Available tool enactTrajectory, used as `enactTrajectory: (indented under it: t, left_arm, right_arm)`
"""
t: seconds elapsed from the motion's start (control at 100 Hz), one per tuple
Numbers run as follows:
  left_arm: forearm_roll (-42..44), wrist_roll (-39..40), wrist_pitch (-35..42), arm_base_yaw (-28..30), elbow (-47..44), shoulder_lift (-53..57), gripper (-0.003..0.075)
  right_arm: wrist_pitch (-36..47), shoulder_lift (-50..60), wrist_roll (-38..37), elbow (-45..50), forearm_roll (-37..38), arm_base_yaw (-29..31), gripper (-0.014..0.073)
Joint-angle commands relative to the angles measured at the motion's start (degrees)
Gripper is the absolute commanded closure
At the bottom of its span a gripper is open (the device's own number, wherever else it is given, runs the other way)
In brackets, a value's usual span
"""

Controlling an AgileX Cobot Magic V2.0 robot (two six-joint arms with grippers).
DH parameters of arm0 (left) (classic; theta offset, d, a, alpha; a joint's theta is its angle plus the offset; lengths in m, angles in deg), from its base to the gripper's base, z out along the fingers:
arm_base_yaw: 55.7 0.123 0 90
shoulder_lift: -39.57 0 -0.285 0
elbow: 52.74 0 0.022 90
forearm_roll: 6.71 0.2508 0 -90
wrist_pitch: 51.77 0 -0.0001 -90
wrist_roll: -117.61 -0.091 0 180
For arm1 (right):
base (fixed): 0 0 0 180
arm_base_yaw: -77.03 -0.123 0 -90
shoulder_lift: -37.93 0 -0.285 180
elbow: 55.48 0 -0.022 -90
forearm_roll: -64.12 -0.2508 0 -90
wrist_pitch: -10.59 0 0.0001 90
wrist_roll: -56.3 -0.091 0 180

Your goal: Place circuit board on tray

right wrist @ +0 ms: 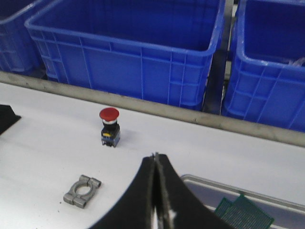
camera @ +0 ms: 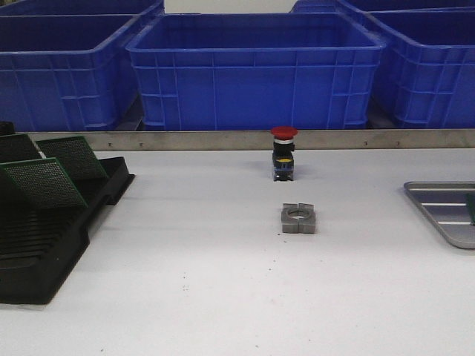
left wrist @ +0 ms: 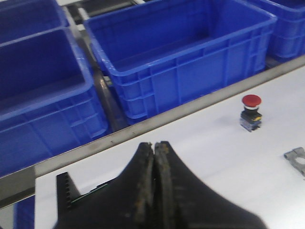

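Note:
The grey metal tray (camera: 438, 194) lies at the table's right edge, cut off by the frame. A sliver of green circuit board (camera: 470, 208) shows on it. In the right wrist view the tray's rim (right wrist: 205, 183) holds two overlapping green boards (right wrist: 243, 212). More green circuit boards (camera: 46, 182) stand in the black slotted rack (camera: 44, 245) at the left. My left gripper (left wrist: 153, 144) is shut and empty above the rack's corner (left wrist: 64, 188). My right gripper (right wrist: 155, 155) is shut and empty beside the tray. Neither gripper shows in the front view.
A red push button (camera: 283, 152) stands mid-table, with a grey metal clamp (camera: 298, 218) in front of it. Big blue crates (camera: 252, 67) line the back behind a metal rail. The button (right wrist: 109, 126) and clamp (right wrist: 82, 191) also show in the right wrist view.

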Motion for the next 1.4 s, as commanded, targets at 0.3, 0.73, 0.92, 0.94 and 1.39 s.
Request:
enactTrajectory:
  t: [0.3,0.73,0.92,0.94,1.39]
  left_arm:
    - [-7.6,0.7,15.6,2.6,-18.5,26.1,0.0737]
    - [-7.6,0.7,16.8,2.6,-22.6,31.3,0.0737]
    - [-7.6,0.7,16.8,2.6,-22.6,31.3,0.0737]
    - [-7.6,0.7,16.8,2.6,-22.6,31.3,0.0737]
    - [-4.9,0.7,18.5,2.6,-22.7,31.3,0.0737]
  right_arm:
    - [2.4,22.7,0.8,7.7,-1.0,-0.2,0.0653]
    - [-0.3,26.1,0.8,8.4,-1.0,-0.2,0.0653]
    - [-0.3,26.1,0.8,8.4,-1.0,-0.2,0.0653]
    - [-0.3,26.1,0.8,8.4,-1.0,-0.2,0.0653]
    - [-0.3,26.1,0.8,8.4,-1.0,-0.2,0.0653]
